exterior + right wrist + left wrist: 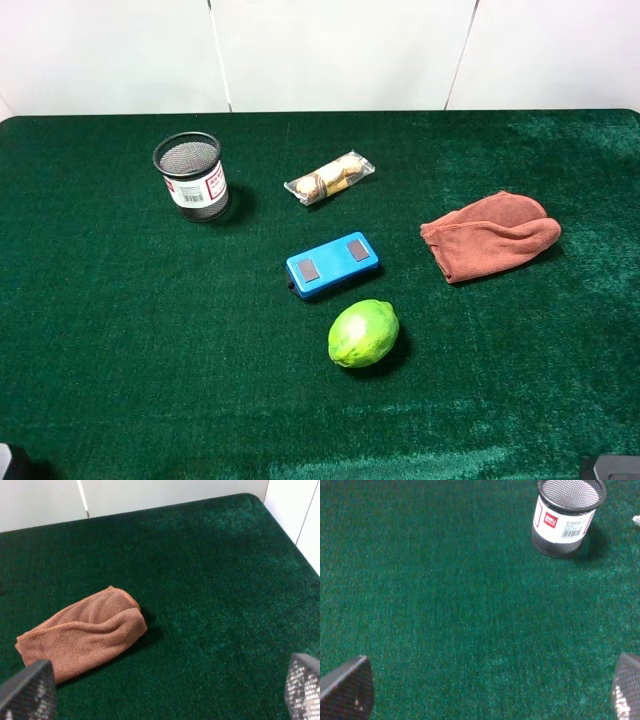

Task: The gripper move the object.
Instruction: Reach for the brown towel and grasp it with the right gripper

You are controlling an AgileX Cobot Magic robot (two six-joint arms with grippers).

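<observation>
A green felt worktop is seen, with five things spread over it and well apart from one another. The object to be moved is not named in the task, so it cannot be told which is meant. A rust-brown cloth, loosely folded, is laid toward the right edge, about midway between the near and far edges. A black mesh cup with a white label is stood upright toward the far left corner. A lime is placed near the middle, on the side of the near edge, and a flat blue box is set just beyond it at the centre, apart from it. A small clear snack packet is laid between the box and the far edge. The left pincer is held wide apart and empty over bare felt, with the cup ahead of it; the right pincer is likewise spread wide and empty, with the cloth ahead of it. Neither is yet near anything, so the step in hand is judged to be the approach. It would be done well if the nearer arm were chosen, the jaws kept wide until the thing is centred between them, and the cloth taken at its thick fold, or the cup by its rim, so that nothing nearby is knocked.
</observation>
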